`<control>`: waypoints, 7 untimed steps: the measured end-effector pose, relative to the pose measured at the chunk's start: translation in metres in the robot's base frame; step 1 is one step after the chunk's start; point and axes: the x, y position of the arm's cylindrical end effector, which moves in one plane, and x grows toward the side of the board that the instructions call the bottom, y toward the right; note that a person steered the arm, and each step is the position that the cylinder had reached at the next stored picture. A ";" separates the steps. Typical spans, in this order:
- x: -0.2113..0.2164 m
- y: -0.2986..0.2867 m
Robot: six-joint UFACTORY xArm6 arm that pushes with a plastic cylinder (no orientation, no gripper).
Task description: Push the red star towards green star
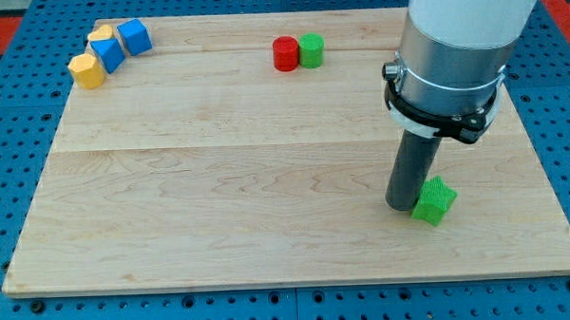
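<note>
**Where things lie on the tabletop**

On the tabletop (pixel 220 191), three groups sit well apart. At the far left corner is a tight cluster. The yellow block (pixel 87 70) is leftmost and nearest. The blue block (pixel 108 53) touches it on its right, slightly farther back. A second yellow block (pixel 100 33) is behind that, and the blue cube (pixel 133 37) is rightmost. At the far edge, near the middle, the red cylinder (pixel 285 54) touches the green cylinder (pixel 311 50) on its right. At the near right, the green star (pixel 434 200) lies against the right side of my tip (pixel 404 207).
</note>
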 end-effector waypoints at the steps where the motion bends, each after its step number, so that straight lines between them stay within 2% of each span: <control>1: 0.003 0.027; 2: 0.003 0.044; 3: -0.019 0.019; 5: -0.108 0.030; 6: -0.148 0.058; 7: -0.182 0.114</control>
